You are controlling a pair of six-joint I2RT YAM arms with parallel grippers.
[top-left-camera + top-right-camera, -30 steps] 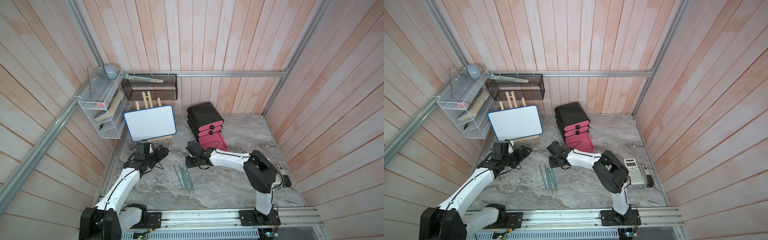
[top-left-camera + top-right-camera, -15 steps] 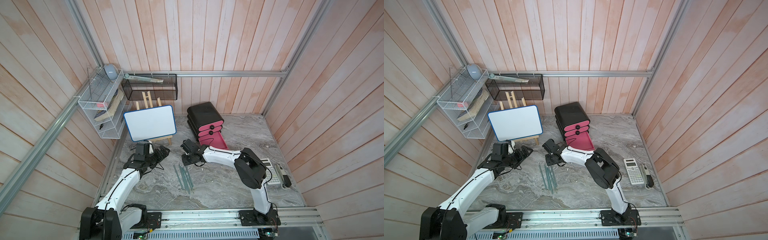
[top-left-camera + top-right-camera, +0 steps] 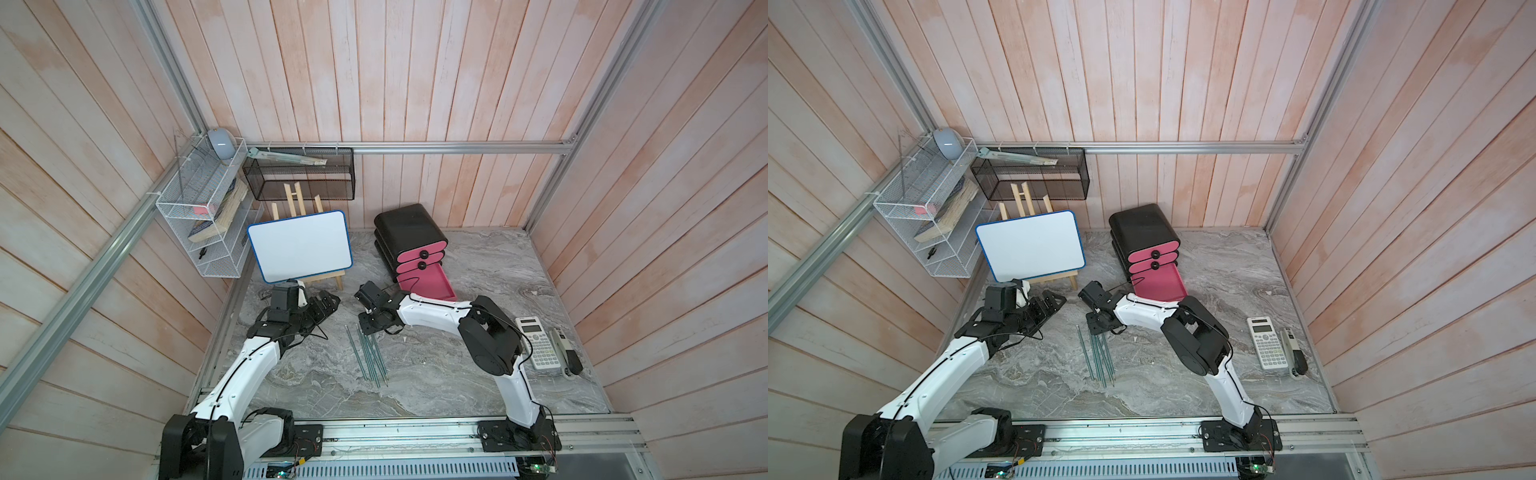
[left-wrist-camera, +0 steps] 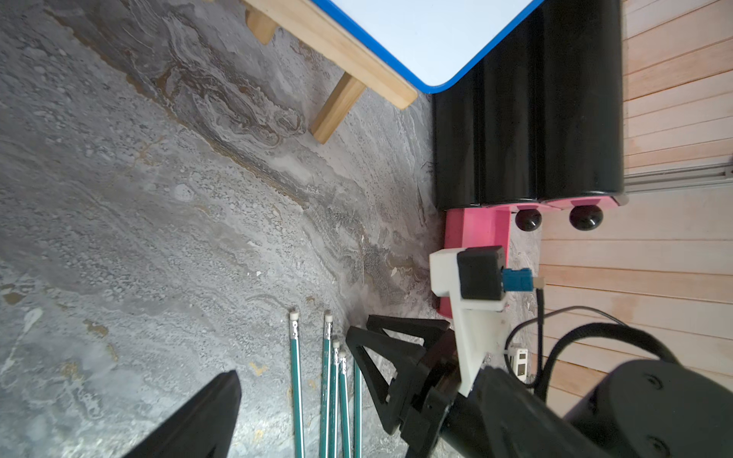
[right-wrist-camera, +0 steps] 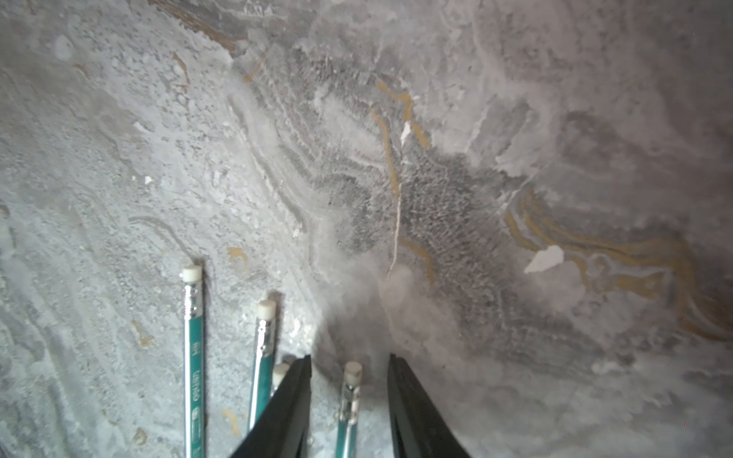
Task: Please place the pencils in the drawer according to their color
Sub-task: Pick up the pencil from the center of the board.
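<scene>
the right gripper holds its jaws narrowly apart, straddling the eraser end of one teal pencil with gaps on both sides. this looks like the pick-up step. the other teal pencils lie just outside one jaw. the next move calls for a pinch on that pencil alone, a lift, then a carry to the drawer, whose bottom tray stands open behind the wrist. the left gripper hovers near; its jaws stand wide open.

From the pencils, bare bench lies open at six o'clock; the whiteboard easel blocks eleven. The pulled-out drawer stands at one.
</scene>
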